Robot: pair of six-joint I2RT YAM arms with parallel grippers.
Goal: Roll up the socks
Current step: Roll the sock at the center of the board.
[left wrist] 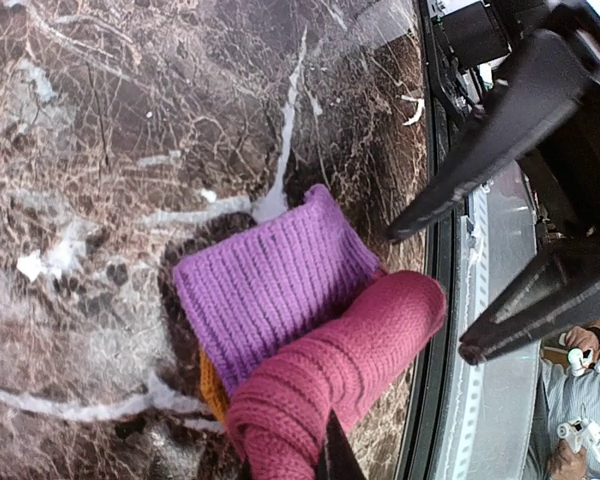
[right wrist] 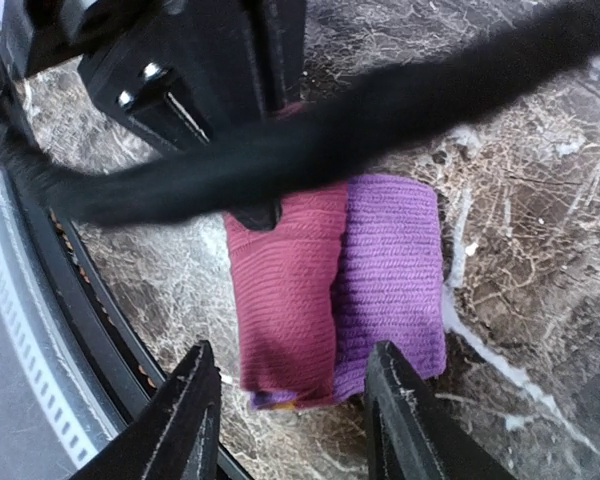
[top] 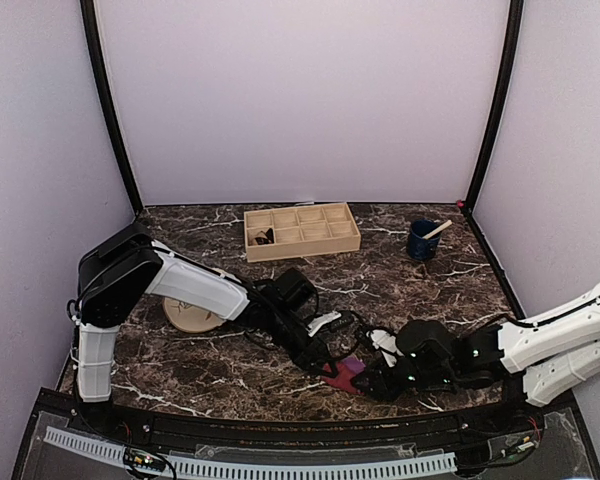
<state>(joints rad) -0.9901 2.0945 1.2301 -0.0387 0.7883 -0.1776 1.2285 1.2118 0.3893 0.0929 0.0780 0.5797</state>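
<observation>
**Hovering wide over a folded sock by the near edge**

Seen from the top view, both arms meet low at the front centre of the worktop (top: 230, 370), and only a magenta and purple scrap of the sock (top: 346, 374) shows between them. The wrist views add the rest. The magenta part lies as a thick fold beside and partly over a flat purple ribbed part. Both wrist views show some orange beneath.

The right end effector (right wrist: 292, 350) is spread wide over the sock's near end. One finger sits off the magenta side and the other over the purple part; contact cannot be told. The left end effector (top: 325, 362) sits at the magenta fold. Only one fingertip (left wrist: 333, 452) shows in its own view, so whether it grips cannot be told.

A blurred black cable (right wrist: 400, 100) crosses the right wrist view and hides the sock's far end. The plate (top: 188, 316) lies half hidden under the left arm, well left of the sock. A tray (top: 302, 231) stands at the back with a small dark item in one compartment, too small to identify. A blue cup (top: 421, 241) holding a stick stands to its right.

The sock lies close to the worktop's near edge, where a black rail (left wrist: 435, 300) runs. Behind it, marble stretches to the tray.
</observation>
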